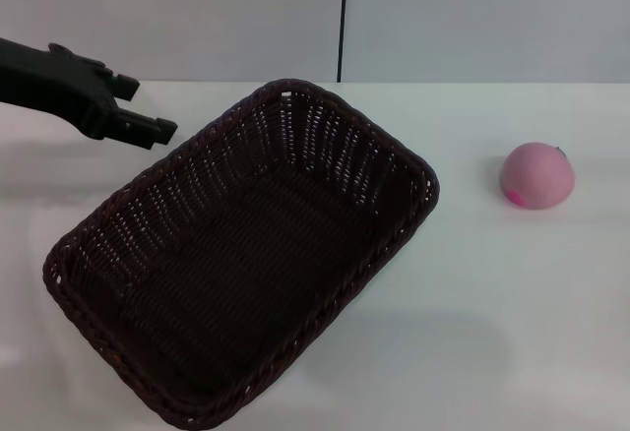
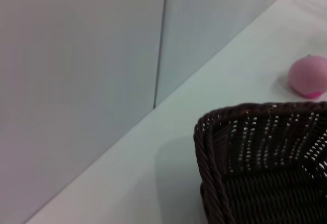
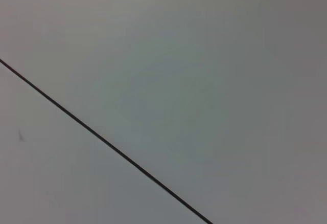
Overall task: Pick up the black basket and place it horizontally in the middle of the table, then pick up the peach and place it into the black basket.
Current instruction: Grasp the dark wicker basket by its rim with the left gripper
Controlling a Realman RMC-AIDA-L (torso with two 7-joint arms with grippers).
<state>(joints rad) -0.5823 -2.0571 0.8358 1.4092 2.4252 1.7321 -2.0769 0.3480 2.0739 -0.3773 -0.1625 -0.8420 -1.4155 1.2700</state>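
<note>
The black basket (image 1: 246, 264) lies open side up on the white table (image 1: 512, 333), set diagonally from near left to far right. The peach (image 1: 536, 175) sits on the table to the right of the basket, apart from it. My left gripper (image 1: 148, 108) hovers at the far left, just off the basket's far-left rim, open and empty. The left wrist view shows one rounded basket corner (image 2: 255, 173) and the peach (image 2: 308, 75) beyond it. My right gripper is out of view.
A pale wall with a dark vertical seam (image 1: 343, 18) stands behind the table. The right wrist view shows only a plain pale surface with a dark seam (image 3: 102, 139). Bare tabletop lies in front of the peach.
</note>
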